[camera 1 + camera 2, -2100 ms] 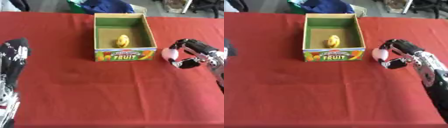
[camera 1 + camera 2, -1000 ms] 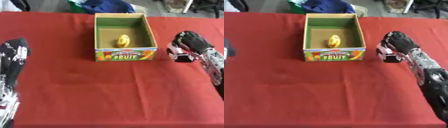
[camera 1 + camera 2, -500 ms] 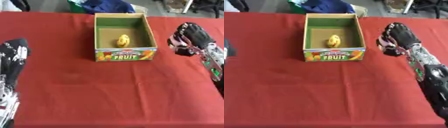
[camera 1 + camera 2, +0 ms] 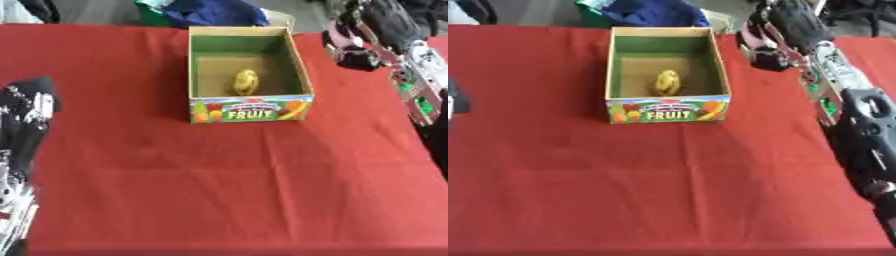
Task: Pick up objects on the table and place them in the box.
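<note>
- A red cloth [image 4: 219, 180] covers the table, smooth and matte, with faint fold creases running across it.
- A cardboard box [image 4: 249, 107] stands open at the far middle of the cloth; it is rectangular, with tan rims, green inner walls and a printed front panel showing coloured fruit and the word FRUIT.
- Inside the box, on its brown floor, lies a yellow fruit [image 4: 246, 82], oval and smooth, roughly in the middle of the compartment.
- The right hand [image 4: 785, 30] is raised at the box's far right corner, just beside the rim. It is black and glossy, with silver parts down the forearm.
- Its fingers are curled round a pale pink object [image 4: 754, 36], rounded and only partly visible between the fingers and the palm; more of its shape cannot be made out.
- The left hand [image 4: 22, 120] shows at the left edge of the left eye view, black with pale speckled markings; whether its fingers are straight or curled cannot be told.
- Behind the box, off the cloth, lies crumpled blue fabric [image 4: 214, 11].
</note>
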You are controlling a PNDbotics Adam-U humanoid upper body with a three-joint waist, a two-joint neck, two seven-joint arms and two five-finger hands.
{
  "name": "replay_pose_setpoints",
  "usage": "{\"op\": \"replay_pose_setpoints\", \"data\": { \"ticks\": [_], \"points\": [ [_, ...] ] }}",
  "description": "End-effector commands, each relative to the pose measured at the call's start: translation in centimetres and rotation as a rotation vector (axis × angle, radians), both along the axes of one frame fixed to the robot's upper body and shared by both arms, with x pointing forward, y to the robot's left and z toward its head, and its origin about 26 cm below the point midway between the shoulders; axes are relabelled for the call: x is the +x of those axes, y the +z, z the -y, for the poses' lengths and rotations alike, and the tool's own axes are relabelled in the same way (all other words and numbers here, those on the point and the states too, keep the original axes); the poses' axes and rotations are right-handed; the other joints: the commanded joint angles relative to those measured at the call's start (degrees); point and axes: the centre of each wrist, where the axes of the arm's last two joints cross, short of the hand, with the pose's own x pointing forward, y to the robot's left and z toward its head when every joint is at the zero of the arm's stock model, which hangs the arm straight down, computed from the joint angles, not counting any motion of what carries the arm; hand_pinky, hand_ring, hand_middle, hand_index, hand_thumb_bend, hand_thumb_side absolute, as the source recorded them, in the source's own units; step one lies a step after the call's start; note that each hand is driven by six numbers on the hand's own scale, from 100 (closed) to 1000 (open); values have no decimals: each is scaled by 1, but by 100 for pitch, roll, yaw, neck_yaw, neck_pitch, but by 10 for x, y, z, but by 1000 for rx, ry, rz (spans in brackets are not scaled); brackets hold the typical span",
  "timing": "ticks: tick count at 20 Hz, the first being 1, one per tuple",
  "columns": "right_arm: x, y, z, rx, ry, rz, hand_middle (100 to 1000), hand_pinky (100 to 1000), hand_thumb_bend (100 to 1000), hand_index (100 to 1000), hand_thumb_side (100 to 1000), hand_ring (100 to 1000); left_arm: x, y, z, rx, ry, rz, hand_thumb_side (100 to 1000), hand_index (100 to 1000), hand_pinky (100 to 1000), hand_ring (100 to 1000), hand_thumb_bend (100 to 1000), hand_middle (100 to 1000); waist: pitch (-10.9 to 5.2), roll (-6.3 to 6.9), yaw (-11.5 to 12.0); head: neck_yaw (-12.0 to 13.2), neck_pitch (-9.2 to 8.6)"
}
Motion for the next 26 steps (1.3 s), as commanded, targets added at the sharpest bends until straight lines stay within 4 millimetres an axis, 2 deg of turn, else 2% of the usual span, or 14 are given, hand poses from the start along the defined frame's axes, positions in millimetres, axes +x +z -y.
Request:
{"op": "replay_pose_setpoints", "data": {
  "ticks": [1,6,10,11,12,13,14,15,17,19,21,26],
  "points": [
    [7,15,-16,6,28,19,174,692,100,228,110,444,0,9,-1,7,-2,29,535,669,621,581,272,546,-99,52,29,-39,-43],
    [19,13,-50,-24,84,-18,197,698,100,258,131,456,1,10,2,0,-12,34,535,669,621,581,273,546,-67,98,110,-107,-150],
    [26,0,-72,-70,127,-91,272,726,100,350,166,497,2,10,3,-3,-17,33,535,669,621,581,273,546,-50,109,153,-160,-176],
    [27,-6,-75,-89,136,-124,360,751,100,452,187,543,2,11,3,-4,-18,34,535,669,621,581,273,546,-48,110,162,-170,-184],
    [29,-10,-78,-110,144,-159,368,753,100,461,188,547,2,11,3,-5,-19,35,535,669,621,581,273,546,-47,111,169,-176,-192],
    [30,-13,-81,-132,148,-191,466,770,100,573,205,592,2,11,4,-5,-20,35,535,669,621,581,273,546,-46,111,177,-187,-201],
    [31,-16,-84,-154,149,-222,504,777,100,615,213,609,2,11,4,-6,-21,35,535,668,621,580,274,546,-45,112,183,-196,-208],
    [32,-18,-86,-175,151,-246,599,791,100,695,233,654,2,11,4,-7,-22,35,535,668,621,580,274,546,-45,111,189,-203,-214],
    [32,-19,-90,-214,150,-282,728,815,100,792,275,718,2,11,4,-7,-23,34,535,668,622,580,274,545,-45,108,198,-213,-222],
    [32,-18,-91,-245,149,-306,797,829,100,853,334,748,2,10,4,-7,-23,34,535,668,622,580,274,545,-46,104,201,-217,-226],
    [31,-14,-91,-252,148,-310,825,832,100,871,350,757,2,10,4,-7,-24,33,536,668,622,580,274,545,-48,99,200,-220,-225],
    [30,-4,-88,-227,133,-286,826,830,100,873,339,751,2,10,4,-6,-23,31,535,668,622,580,275,545,-56,97,182,-217,-223]
  ]
}}
